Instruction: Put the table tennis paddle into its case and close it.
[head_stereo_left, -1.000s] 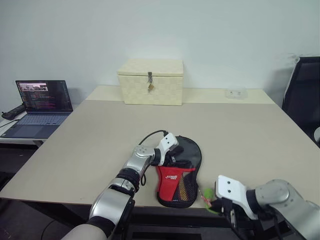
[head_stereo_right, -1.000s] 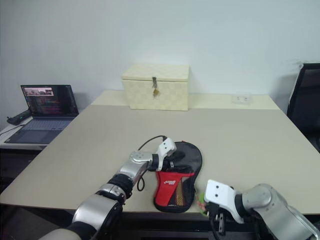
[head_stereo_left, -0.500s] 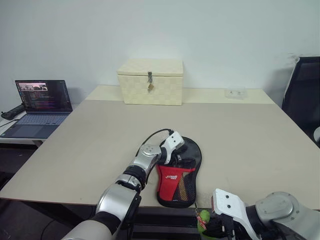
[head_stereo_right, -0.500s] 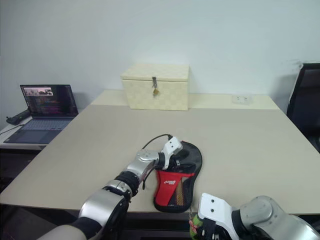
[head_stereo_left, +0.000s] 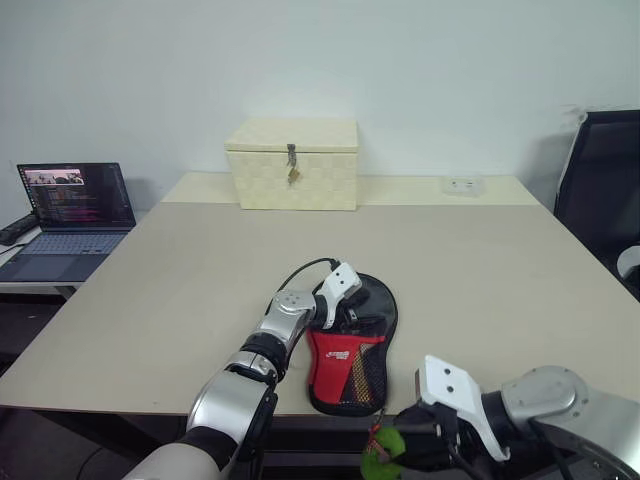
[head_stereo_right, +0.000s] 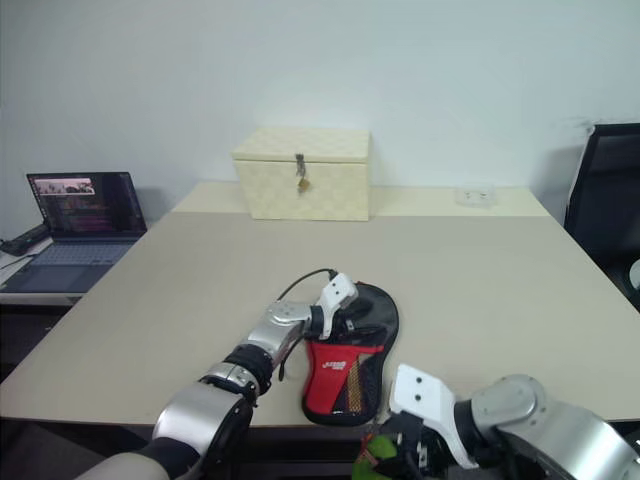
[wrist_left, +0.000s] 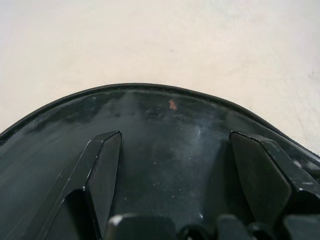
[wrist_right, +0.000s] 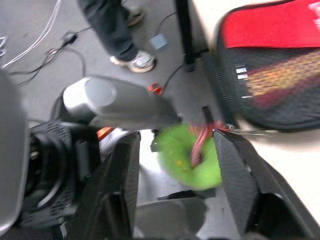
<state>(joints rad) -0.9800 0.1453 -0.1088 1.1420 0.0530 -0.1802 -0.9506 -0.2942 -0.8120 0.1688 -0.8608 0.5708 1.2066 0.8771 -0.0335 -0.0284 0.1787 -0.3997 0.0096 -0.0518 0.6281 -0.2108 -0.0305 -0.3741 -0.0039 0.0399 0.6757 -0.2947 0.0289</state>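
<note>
Beige table (head_stereo_left: 480, 270) carries case (head_stereo_left: 352, 350) at near edge, paddle not discernible, presumably inside. My left gripper (head_stereo_left: 350, 312) spread, pinning case top. My right gripper (wrist_right: 175, 160) part-open around green ball (wrist_right: 187, 157) on zipper pull. Closing step; next needs firm pull.

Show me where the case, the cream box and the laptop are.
case (head_stereo_left: 350, 362), left eye view, on its red side.
cream box (head_stereo_left: 290, 180), left eye view, on its front wall.
laptop (head_stereo_left: 75, 196), left eye view, on its screen.
</note>
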